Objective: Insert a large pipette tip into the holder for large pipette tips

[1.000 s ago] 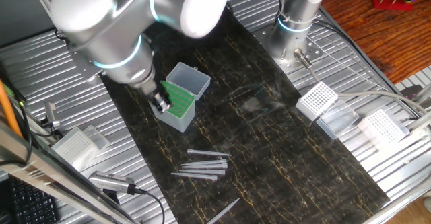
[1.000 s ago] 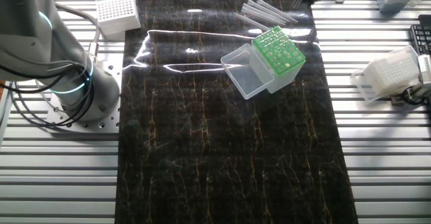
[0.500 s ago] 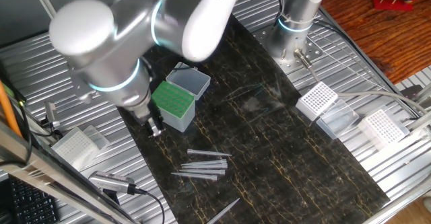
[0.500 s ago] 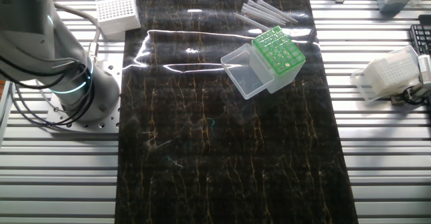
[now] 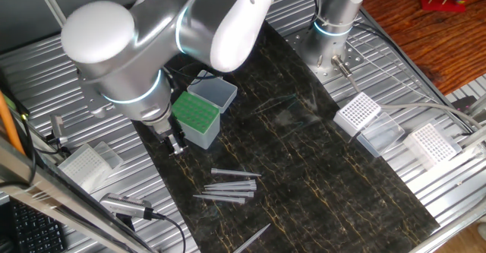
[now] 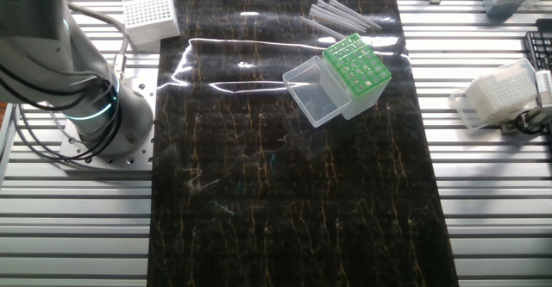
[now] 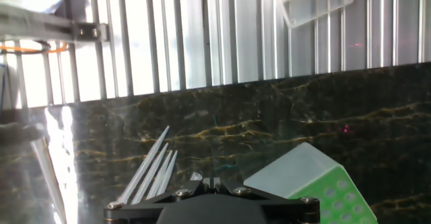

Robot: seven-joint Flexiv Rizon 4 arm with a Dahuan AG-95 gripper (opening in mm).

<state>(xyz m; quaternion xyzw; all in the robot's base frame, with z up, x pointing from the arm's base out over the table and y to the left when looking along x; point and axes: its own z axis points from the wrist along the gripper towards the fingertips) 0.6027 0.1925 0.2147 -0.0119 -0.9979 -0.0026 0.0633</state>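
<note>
The holder for large pipette tips, a pale translucent box with a green grid top and its clear lid open, stands on the dark mat. It also shows in the other fixed view and at the lower right of the hand view. Several loose large pipette tips lie on the mat in front of it, also seen in the hand view. My gripper hangs just left-front of the holder, above the mat. Its fingers are pressed together with nothing seen between them.
White grid-topped racks stand on the ribbed table at the right, far right and left. A small camera lies at the front left. A second arm's base stands at the back.
My gripper has moved off the holder's green grid, to its left-front side and lower toward the mat. In the last half second it barely moved. The holder and tips stay put.
</note>
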